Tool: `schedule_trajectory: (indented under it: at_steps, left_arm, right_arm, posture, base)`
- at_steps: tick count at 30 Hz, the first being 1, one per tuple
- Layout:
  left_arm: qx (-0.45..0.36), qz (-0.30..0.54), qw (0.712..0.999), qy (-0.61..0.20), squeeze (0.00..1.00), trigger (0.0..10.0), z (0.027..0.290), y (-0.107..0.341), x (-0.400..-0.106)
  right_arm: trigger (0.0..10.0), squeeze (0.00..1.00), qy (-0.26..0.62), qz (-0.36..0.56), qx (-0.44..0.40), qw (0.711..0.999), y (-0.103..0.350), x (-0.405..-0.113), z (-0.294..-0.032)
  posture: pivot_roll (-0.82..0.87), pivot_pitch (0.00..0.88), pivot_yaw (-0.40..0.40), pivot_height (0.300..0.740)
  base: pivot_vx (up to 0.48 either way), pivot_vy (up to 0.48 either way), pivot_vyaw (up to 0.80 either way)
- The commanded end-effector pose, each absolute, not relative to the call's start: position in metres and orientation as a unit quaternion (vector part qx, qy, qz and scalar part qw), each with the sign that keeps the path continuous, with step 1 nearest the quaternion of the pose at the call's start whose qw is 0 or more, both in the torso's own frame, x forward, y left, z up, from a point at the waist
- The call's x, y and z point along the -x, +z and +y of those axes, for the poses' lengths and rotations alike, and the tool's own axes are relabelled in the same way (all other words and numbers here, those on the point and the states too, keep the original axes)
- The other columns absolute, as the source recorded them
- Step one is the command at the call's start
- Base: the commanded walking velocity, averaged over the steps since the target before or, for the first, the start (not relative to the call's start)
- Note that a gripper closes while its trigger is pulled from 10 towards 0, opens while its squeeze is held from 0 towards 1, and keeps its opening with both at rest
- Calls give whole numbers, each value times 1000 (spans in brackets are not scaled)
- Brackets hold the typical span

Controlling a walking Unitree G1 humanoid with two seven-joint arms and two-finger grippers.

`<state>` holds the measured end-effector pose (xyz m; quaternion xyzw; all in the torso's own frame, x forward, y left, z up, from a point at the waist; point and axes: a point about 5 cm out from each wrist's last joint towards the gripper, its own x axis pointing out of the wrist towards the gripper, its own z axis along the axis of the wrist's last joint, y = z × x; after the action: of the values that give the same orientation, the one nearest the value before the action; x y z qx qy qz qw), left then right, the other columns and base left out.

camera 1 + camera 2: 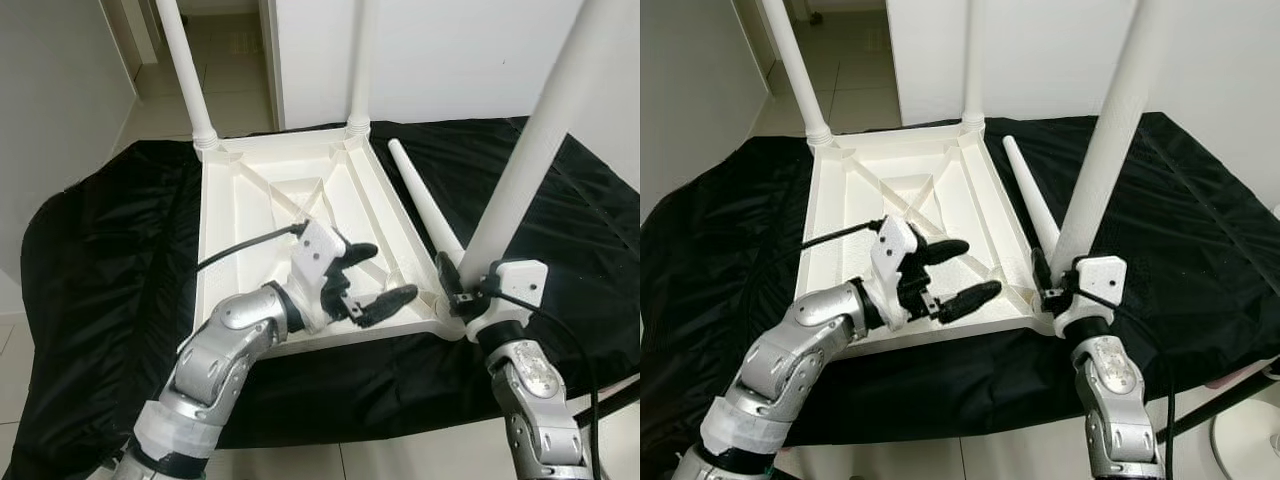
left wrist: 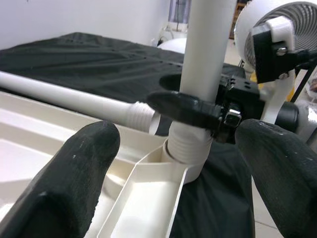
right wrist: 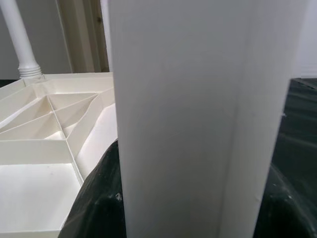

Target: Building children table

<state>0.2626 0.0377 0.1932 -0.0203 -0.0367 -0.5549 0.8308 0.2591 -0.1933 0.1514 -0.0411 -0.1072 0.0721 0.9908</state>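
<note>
white plastic children's table top (image 1: 250,215) lies upside down on a black sheet (image 1: 110,260) spread over a work table, ribbed underside facing up. two white legs stand upright in the far corners: far-left leg (image 1: 185,70) and far-right leg (image 1: 362,65). a third leg, the near-right leg (image 1: 535,140), stands in the near right corner socket, tilted slightly. a fourth loose leg (image 1: 425,205) lies flat on the black sheet just beside the table top's right edge, thin end pointing away from the robot, threaded end near the near-right corner.

right gripper (image 1: 458,285) is clamped around the near-right leg low down, just above the corner socket; in the left wrist view one black finger (image 2: 188,109) wraps across the front of that leg right above its threaded base (image 2: 185,151). right wrist view is mostly the white leg (image 3: 198,119) up close, with the ribbed table underside (image 3: 44,148) and one far leg (image 3: 20,44) behind.

left gripper (image 1: 368,275) hovers over the near right part of the table top's underside, fingers spread wide, holding nothing, pointed toward the near-right corner. its two black fingertips (image 2: 74,163) frame the corner socket in the left wrist view, not touching it. a black cable (image 1: 245,245) runs from the left wrist back across the table top.

pale tile floor (image 1: 230,85) and white wall (image 1: 460,50) beyond the sheet. a white fan (image 2: 282,20) shows in the left wrist view behind the right gripper.
</note>
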Motion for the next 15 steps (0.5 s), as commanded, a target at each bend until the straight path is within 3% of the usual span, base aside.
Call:
schedule_trajectory:
  at_steps: [1, 15]
  left_arm:
    - [19, -36, 804, -593, 0, 10000, 36, 194, -256]
    - [17, -27, 801, -598, 0, 10000, 37, 197, -251]
  right_arm:
    - [10000, 0, 71, -58, 48, 995, 131, -257, -197]
    - [10000, 0, 86, -84, 88, 989, 128, -266, -204]
  posture:
    - [-119, 17, 52, 740]
    - [-119, 18, 61, 740]
  base:
    - [0, 0, 0]
    - [0, 0, 0]
